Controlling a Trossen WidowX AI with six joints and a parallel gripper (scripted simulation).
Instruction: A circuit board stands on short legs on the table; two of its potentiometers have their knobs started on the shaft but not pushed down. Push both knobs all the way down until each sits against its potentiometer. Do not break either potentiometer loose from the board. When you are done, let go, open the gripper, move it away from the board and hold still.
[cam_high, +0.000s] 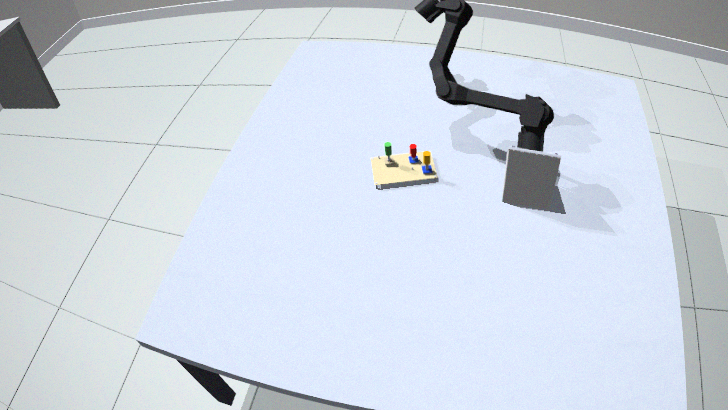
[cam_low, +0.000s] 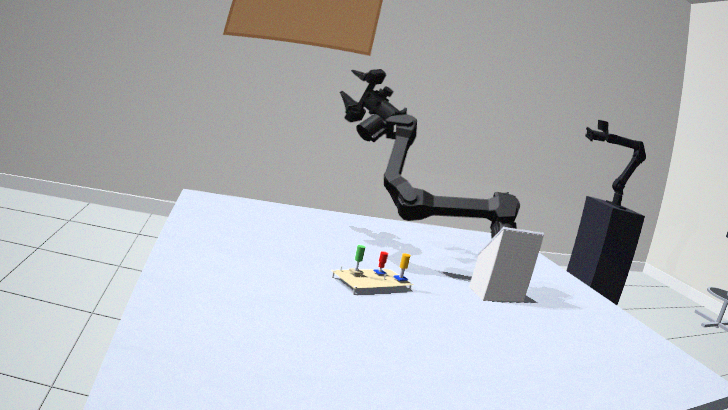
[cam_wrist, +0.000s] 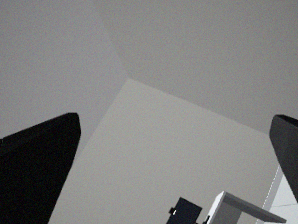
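The tan circuit board (cam_high: 402, 175) (cam_low: 369, 282) stands on short legs on the table. A green knob (cam_high: 388, 149) (cam_low: 360, 253) stands on a bare shaft above a grey-brown base. A red knob (cam_high: 413, 150) (cam_low: 383, 259) and an orange knob (cam_high: 426, 158) (cam_low: 405, 261) stand over blue potentiometers. In the exterior view some shaft shows below each knob, most below the green one. All three look upright. My gripper (cam_low: 347, 82) (cam_wrist: 176, 124) is open and empty, high above and behind the board, turned away from it. In the top view the fingers are out of frame.
A grey slanted block (cam_high: 532, 180) (cam_low: 514, 264) stands on the table (cam_high: 356, 285) (cam_low: 305, 346) right of the board, in front of the arm's base. A second arm on a dark pedestal (cam_low: 601, 244) stands beyond the table. A brown panel (cam_low: 305, 22) hangs on the wall.
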